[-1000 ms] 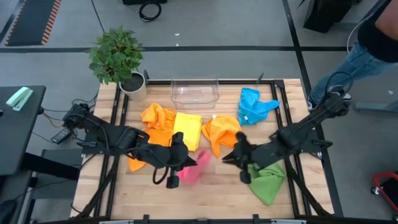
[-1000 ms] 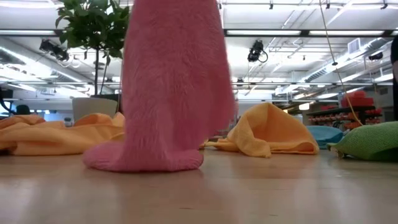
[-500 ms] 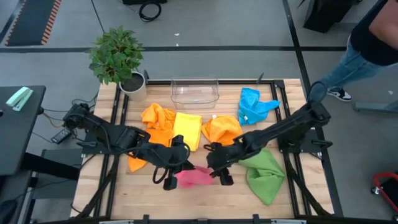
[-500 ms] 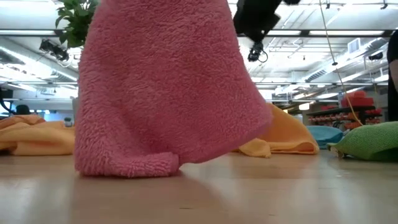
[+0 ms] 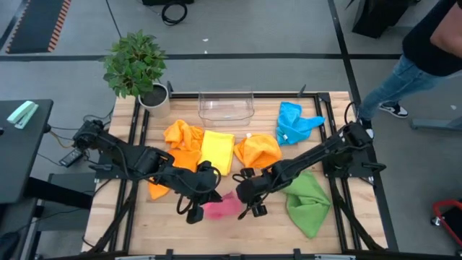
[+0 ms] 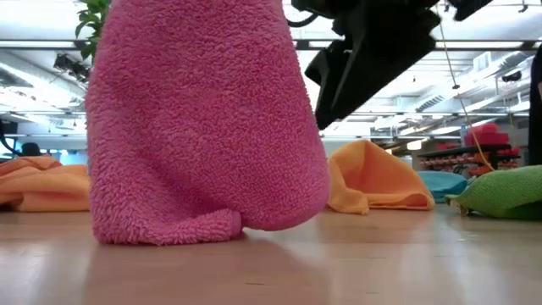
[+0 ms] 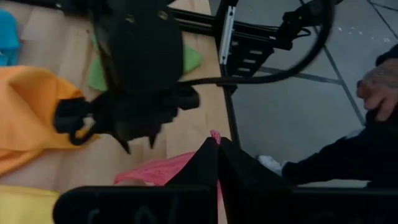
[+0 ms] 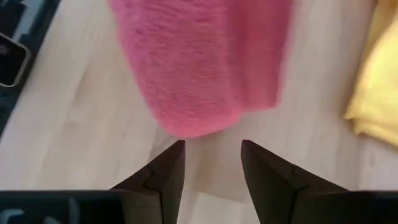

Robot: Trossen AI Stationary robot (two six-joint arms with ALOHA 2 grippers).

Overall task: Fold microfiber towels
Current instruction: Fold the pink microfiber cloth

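Left gripper [image 5: 204, 193] pinched the pink towel [image 5: 223, 207], fingers closed on it; right gripper [image 5: 245, 204] hovered beside it, fingers parted, empty.

Pink towel [image 5: 224, 207] is a plain bubblegum pink, fuzzy, no print. Two orange towels [image 5: 182, 135] [image 5: 260, 152], a yellow one [image 5: 217, 149], a bright blue one [image 5: 292, 123] and a green one [image 5: 309, 204], all solid colours. Bench [image 5: 238, 235] is pale wood with a black frame. Clear bin [image 5: 226, 107], green plant [image 5: 135, 63] in a white pot.
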